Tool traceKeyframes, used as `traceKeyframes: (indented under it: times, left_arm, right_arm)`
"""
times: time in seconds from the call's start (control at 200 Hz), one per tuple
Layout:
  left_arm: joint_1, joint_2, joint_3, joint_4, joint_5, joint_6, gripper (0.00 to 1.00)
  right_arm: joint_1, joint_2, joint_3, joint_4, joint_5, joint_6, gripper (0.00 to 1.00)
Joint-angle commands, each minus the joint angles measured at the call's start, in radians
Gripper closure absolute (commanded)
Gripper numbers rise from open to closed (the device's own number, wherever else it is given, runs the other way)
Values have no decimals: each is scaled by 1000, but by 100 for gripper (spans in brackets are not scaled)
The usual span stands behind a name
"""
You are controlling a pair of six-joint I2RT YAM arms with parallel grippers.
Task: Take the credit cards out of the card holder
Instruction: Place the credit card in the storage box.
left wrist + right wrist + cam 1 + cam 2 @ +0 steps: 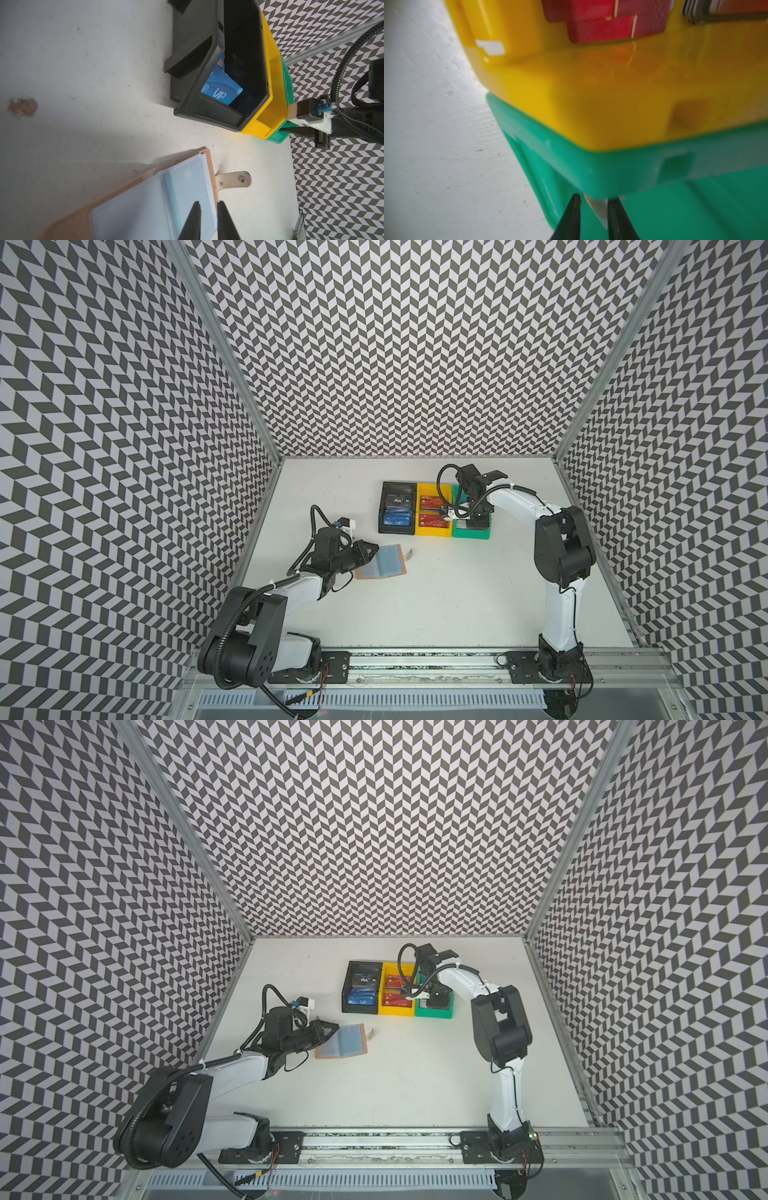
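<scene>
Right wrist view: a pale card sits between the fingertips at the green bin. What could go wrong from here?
1. The card sits tilted between the right gripper's slightly parted tips, close to the green bin's wall; it could lean on that wall instead of lying flat.
2. The wallet lies open with only the left gripper's tips over it; it might shift or fold shut.

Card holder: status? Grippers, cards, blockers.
Left gripper barely parted over the open card holder. Right gripper parted around a pale card over the green bin. Nothing blocking.
</scene>
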Motion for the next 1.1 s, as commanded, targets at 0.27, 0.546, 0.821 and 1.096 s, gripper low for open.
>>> traceKeyframes:
  times: [0.27,0.546,0.821,1.096]
  left_arm:
    - [6,11,-14,22,-18,21,82]
    - [7,5,-13,18,-16,23,82]
    - [8,-43,-11,-19,-36,32,82]
    - [7,-51,-10,-25,-39,34,82]
  right_arm:
    - [-19,-24,70,12,-17,10,73]
    - [-27,-63,80,4,-72,32,64]
    - [-28,-60,67,-16,-99,17,53]
    - [-29,-50,76,-23,-110,18,50]
